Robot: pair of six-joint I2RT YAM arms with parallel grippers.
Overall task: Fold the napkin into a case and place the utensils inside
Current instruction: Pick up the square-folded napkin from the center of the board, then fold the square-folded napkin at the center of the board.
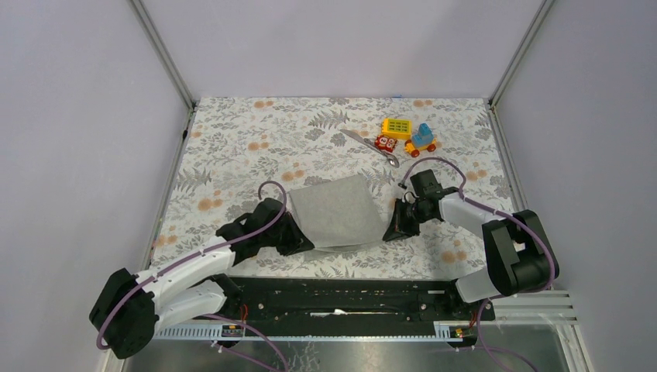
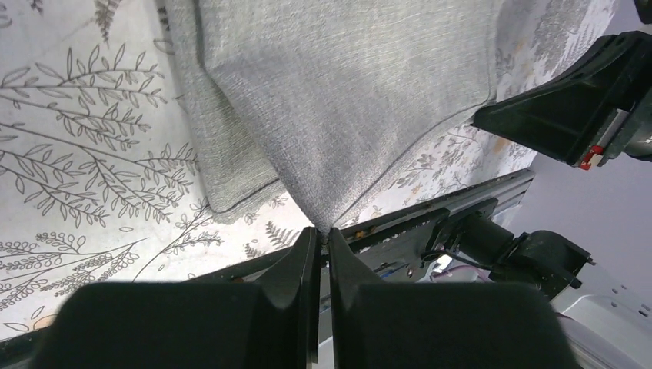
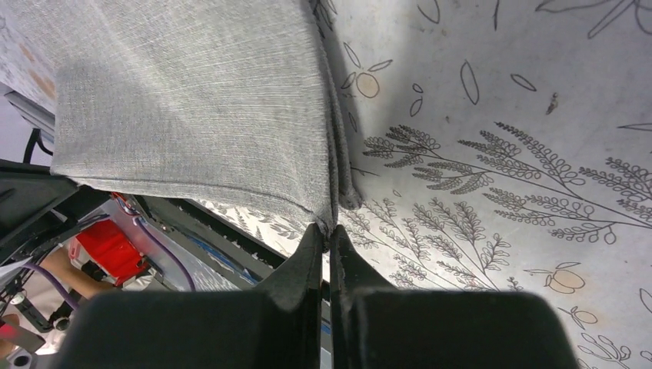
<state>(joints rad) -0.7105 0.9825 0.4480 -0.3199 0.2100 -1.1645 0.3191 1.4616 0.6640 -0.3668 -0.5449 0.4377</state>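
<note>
**Asker:** Start at your left. What are those fingers doing?

**Me:** My left gripper (image 2: 323,234) is pinched tight on the near left corner of the grey napkin (image 1: 338,208). In the left wrist view my two tips meet with only cloth between them. The corner is raised off the floral tablecloth (image 1: 232,147).

**Asker:** And the napkin itself?

**Me:** It lies around the middle of the tablecloth, toward the near side. Its far part is flat. Its near edge is lifted and sags between my two grips. Under the raised sheet, another layer of the same cloth rests on the tablecloth.

**Asker:** And the right side?

**Me:** My right gripper (image 3: 327,231) is clamped on the near right corner in the same way, tips closed with the hem nipped between them. The cloth runs up to them in a narrow fold.

**Asker:** Where are the utensils?

**Me:** The utensils (image 1: 370,146) lie on the tablecloth toward the far right, well apart from the napkin and untouched by either of my grips. They slant from far left to near right, with a spoon bowl at the nearer end. From above I cannot tell the two pieces apart. A red block (image 1: 385,142) stands just beside the silver shaft, though I cannot tell whether it touches. A yellow block (image 1: 397,128) is behind that, and a small blue and orange toy car (image 1: 422,139) is to the right.
</note>
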